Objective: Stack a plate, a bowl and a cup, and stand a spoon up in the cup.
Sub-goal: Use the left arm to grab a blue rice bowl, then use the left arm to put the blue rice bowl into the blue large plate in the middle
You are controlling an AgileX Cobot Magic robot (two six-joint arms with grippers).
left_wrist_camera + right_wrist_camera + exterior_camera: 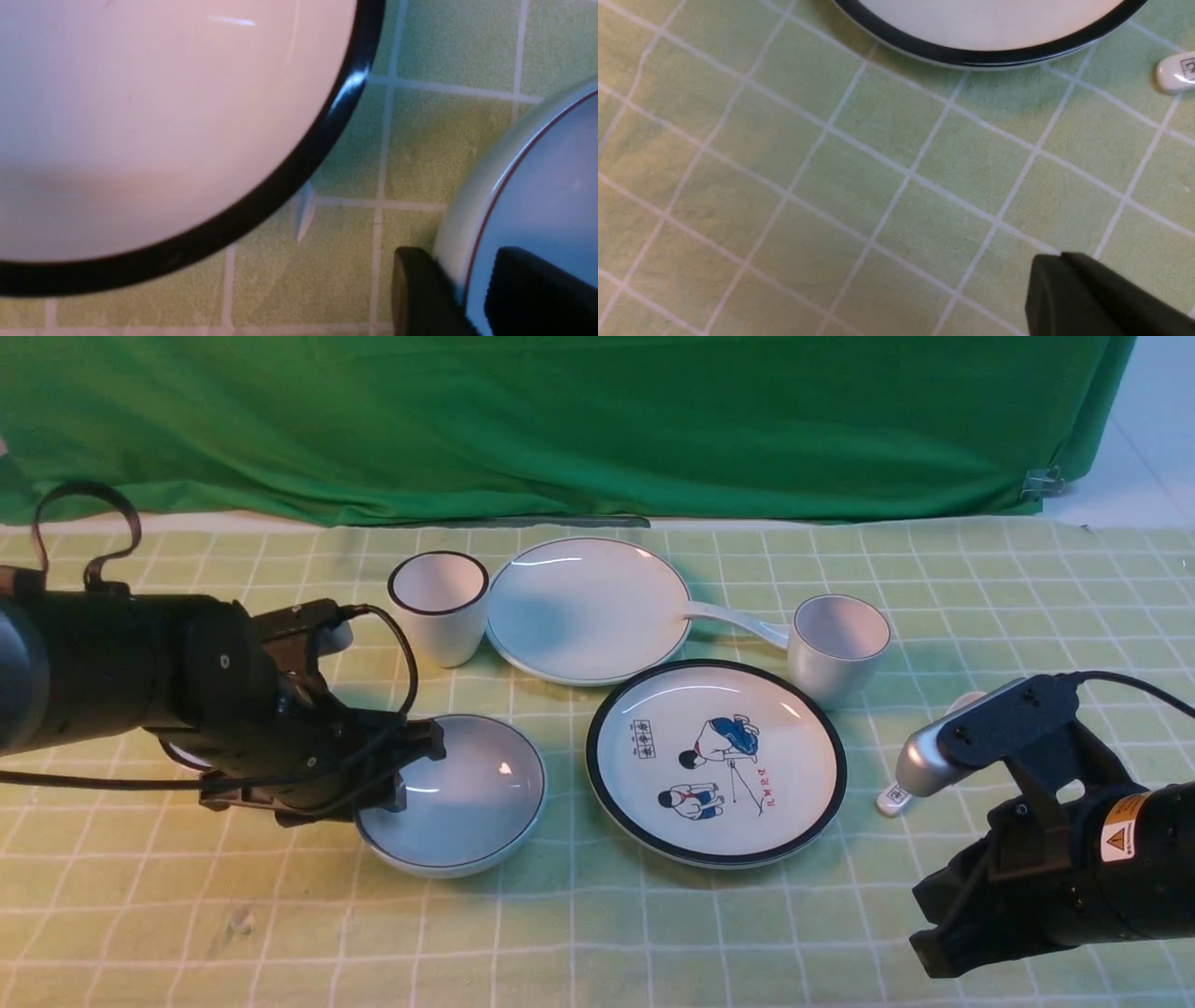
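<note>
1. Bowl (467, 812): thin-rimmed, on the cloth (523, 943), left of the cartoon plate (714, 765). Left gripper (409, 770) at its rim.
2. Left wrist view shows the fingers astride the bowl wall, one inside, one outside; front view hides this. Cannot tell if they are clamped on it.
3. Left wrist view also gives a large black-rimmed bowl (163, 140), mostly hidden by the left arm in front view.
4. Right gripper (924, 929): closed, empty, near the printed spoon (893, 799). Right wrist view catches only part of that spoon and the cartoon plate's edge.
5. Front view only: thin-rimmed plate (588, 607) at the back, plain spoon (733, 616) between it and the plain cup (837, 649); black-rimmed cup (441, 607) left of plate. Nothing stacked.
</note>
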